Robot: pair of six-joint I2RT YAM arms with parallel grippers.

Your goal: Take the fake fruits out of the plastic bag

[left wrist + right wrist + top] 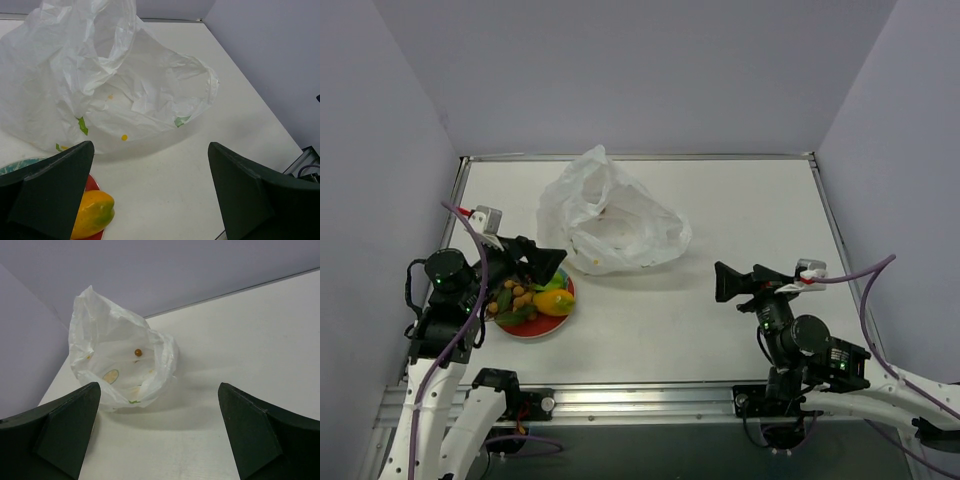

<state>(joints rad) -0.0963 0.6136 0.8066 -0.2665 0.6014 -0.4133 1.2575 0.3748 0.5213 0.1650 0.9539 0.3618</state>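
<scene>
The plastic bag (610,215) lies crumpled at the back middle of the table, its mouth facing my right gripper. A small brown ball (138,352) sits inside the bag (120,365). The fake fruits rest on the plate at the left: a tan-brown bunch with leaves (520,297) and a yellow-orange one (554,301) (92,212). My left gripper (545,265) (150,145) hovers open over the plate's far edge, pointing at the bag (100,75), holding nothing. My right gripper (723,282) (160,385) stands open and empty to the bag's right, apart from it.
The red-rimmed plate (535,333) (91,184) sits near the table's front left, under my left gripper. Grey walls close in the table on three sides. A metal rail (640,400) runs along the near edge.
</scene>
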